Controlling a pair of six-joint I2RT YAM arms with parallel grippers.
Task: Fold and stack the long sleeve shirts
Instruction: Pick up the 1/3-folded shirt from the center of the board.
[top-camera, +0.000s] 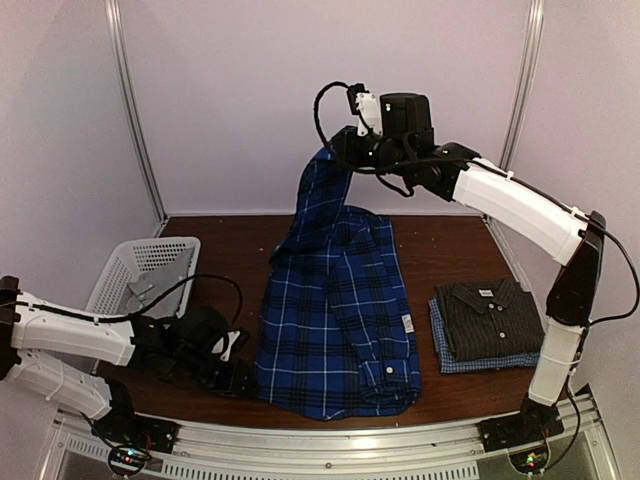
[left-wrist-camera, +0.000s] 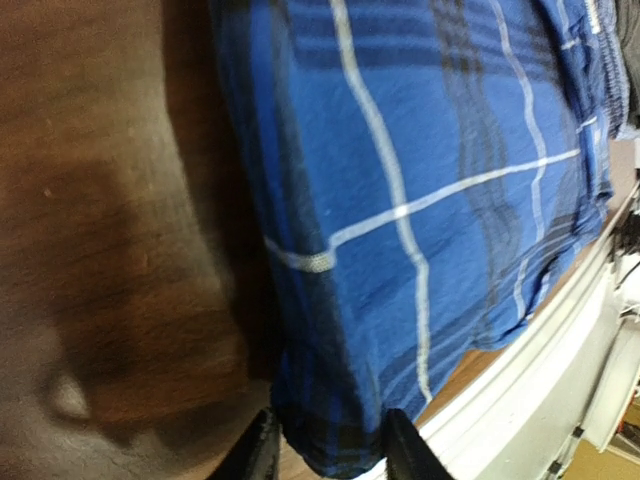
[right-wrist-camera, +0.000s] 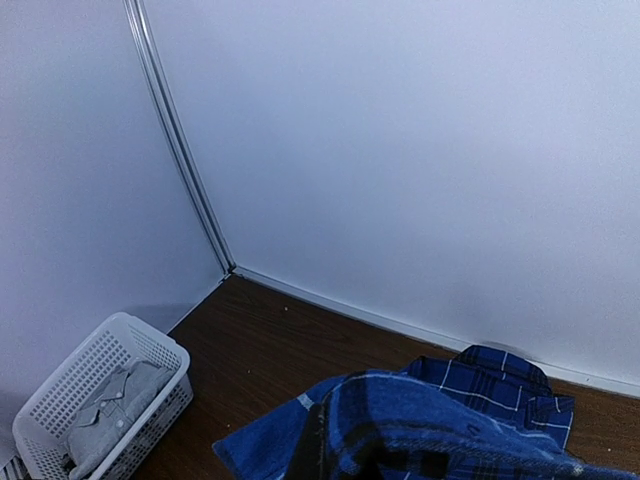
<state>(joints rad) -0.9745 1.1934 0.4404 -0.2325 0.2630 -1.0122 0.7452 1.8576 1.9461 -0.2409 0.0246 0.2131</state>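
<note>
A royal-blue plaid long sleeve shirt (top-camera: 335, 310) lies down the middle of the table. Its far end is lifted off the wood by my right gripper (top-camera: 338, 150), which is shut on the cloth high near the back wall. In the right wrist view the plaid cloth (right-wrist-camera: 470, 410) covers the fingers. My left gripper (top-camera: 238, 372) is low at the shirt's near left corner. In the left wrist view the bunched plaid edge (left-wrist-camera: 420, 170) fills the gap between the two fingers (left-wrist-camera: 262, 450). A folded dark grey checked shirt (top-camera: 490, 305) rests on a folded pale blue one (top-camera: 465, 363) at the right.
A white mesh basket (top-camera: 140, 270) stands at the left, and in the right wrist view its wall (right-wrist-camera: 150, 415) encloses a pale grey garment (right-wrist-camera: 110, 405). A metal rail (top-camera: 330, 440) runs along the near table edge. Pale walls close in the back and sides.
</note>
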